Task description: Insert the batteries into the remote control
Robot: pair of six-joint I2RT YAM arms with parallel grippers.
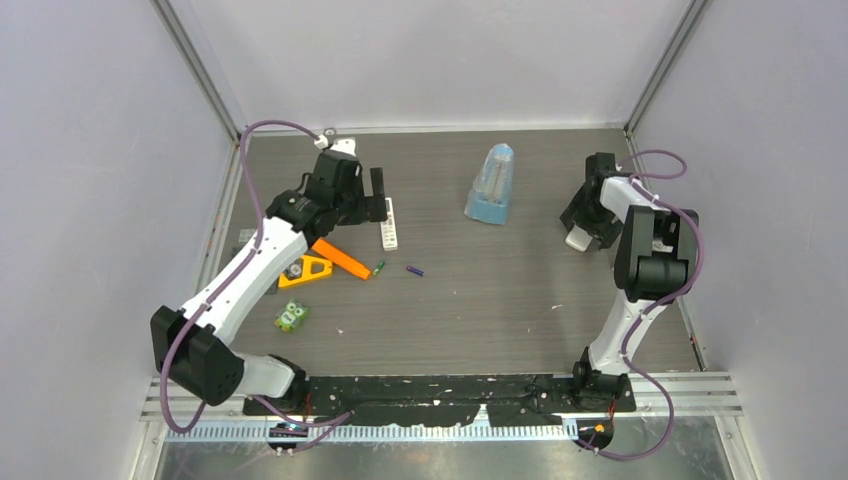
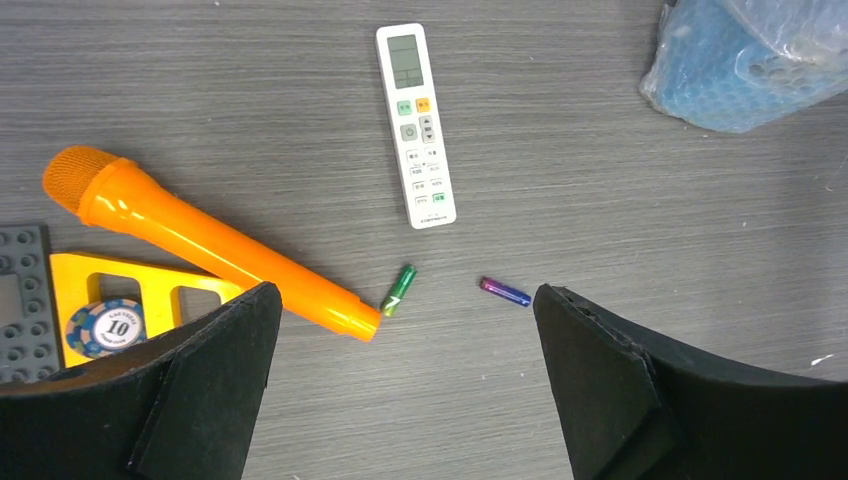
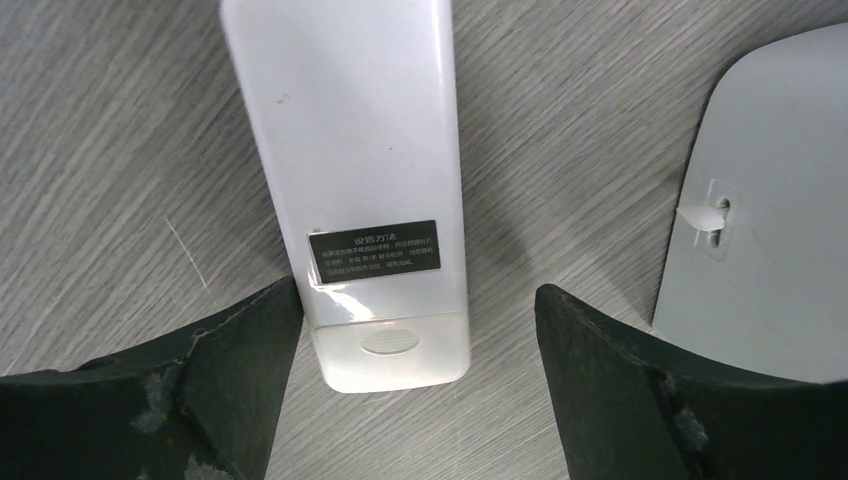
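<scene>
A white remote lies buttons up on the table, also in the top view. Below it lie a green battery and a purple battery, a little apart; both show in the top view, green and purple. My left gripper is open and empty, above these, at the back left. A second white remote lies back up, its battery cover shut. My right gripper is open, its fingers either side of that remote's end, at the right.
An orange toy microphone, a yellow triangle with a poker chip and a grey studded plate lie left of the batteries. A blue bagged object stands at the back middle. A white flat piece lies right of the second remote.
</scene>
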